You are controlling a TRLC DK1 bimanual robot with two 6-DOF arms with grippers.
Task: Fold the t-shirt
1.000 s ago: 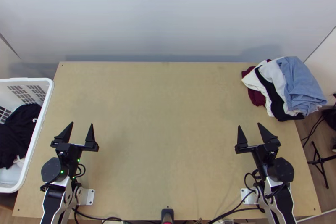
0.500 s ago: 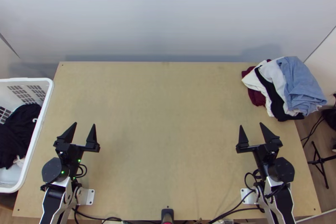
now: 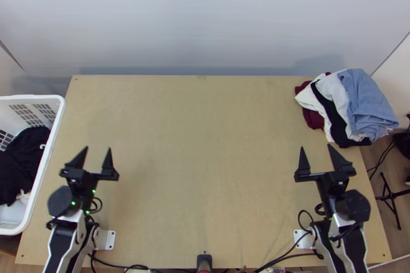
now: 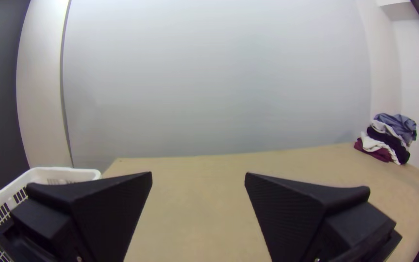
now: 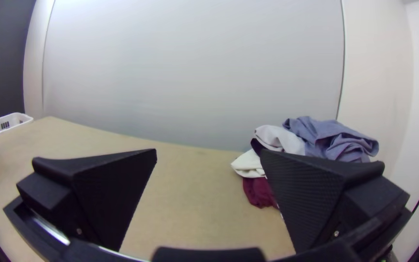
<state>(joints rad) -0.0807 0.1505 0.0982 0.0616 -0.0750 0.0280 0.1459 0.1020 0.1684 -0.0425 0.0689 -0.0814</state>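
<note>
Compared with the top view of half a second ago, both grippers have shifted outward and a little farther from the near edge. The left gripper (image 3: 97, 148) is now slightly closer to the white plastic laundry basket (image 3: 31, 97), and the right gripper (image 3: 315, 146) has moved toward the right-hand side of the light wooden table (image 3: 195, 170) – the larger shift of the two. The clothes lie just as they did.

As for the t-shirt, I cannot tell which garment it is. A black cloth (image 3: 25, 155) lies bunched inside the basket, at the table's left side; seen from above, its longer direction slants from upper right to lower left, but I can't tell which way its neck or hem points. At the table's far right corner sits a loosely stacked pile of clothes, its long axis running from upper left to lower right: a maroon garment (image 3: 313, 118) at the bottom, then a white one (image 3: 307, 100), a black one, a pale one and a light blue one (image 3: 366, 104) on top.

Both grippers have their fingers spread well apart – bare table shows between the left pair, and nothing is pinched in either. The two point toward the far edge.
</note>
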